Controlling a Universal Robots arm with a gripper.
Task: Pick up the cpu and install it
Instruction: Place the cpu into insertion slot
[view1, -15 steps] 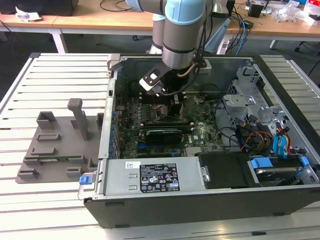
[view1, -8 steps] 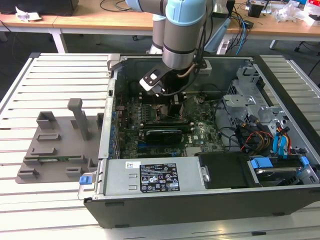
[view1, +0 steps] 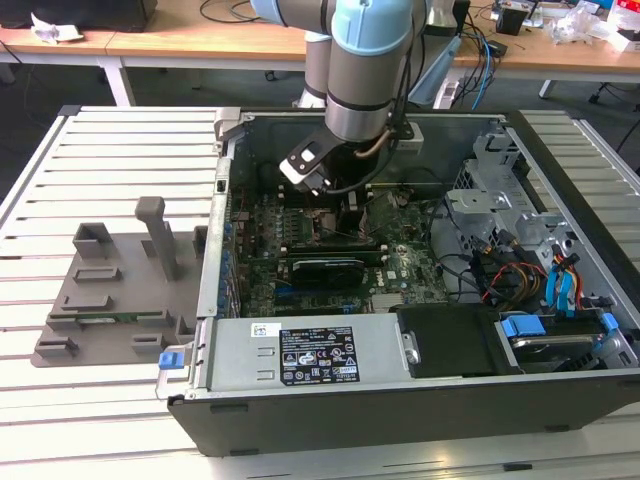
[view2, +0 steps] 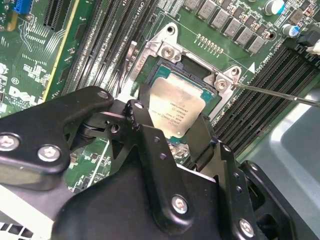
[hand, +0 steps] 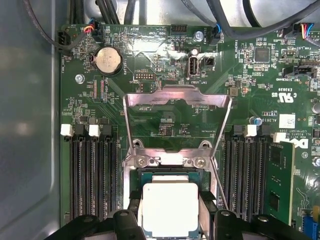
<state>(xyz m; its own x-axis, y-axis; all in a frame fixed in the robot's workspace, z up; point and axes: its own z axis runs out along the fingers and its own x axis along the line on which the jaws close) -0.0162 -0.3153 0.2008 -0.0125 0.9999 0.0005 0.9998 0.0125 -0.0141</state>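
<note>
Your tool (hand: 170, 200) is down inside the case (view1: 400, 415), over the board's socket (hand: 170, 172). Its fingers (hand: 135, 205) are drawn in narrow against two opposite edges of the cpu (hand: 170, 210), so by the look of it you have the chip in your grip. That puts the pick-up behind you and the install part-way. In both wrist views the chip lies within the socket's outline, but you cannot tell whether it is fully seated or hangs just above the contacts. The metal load plate (hand: 177, 100) stands swung up and open, not clamped, and the chip is not yet let go. In the second wrist view the cpu (view2: 175, 105) is a small flat square with a pale silver-grey lid, faint print on top and a thin blue-green rim at its edge.
</note>
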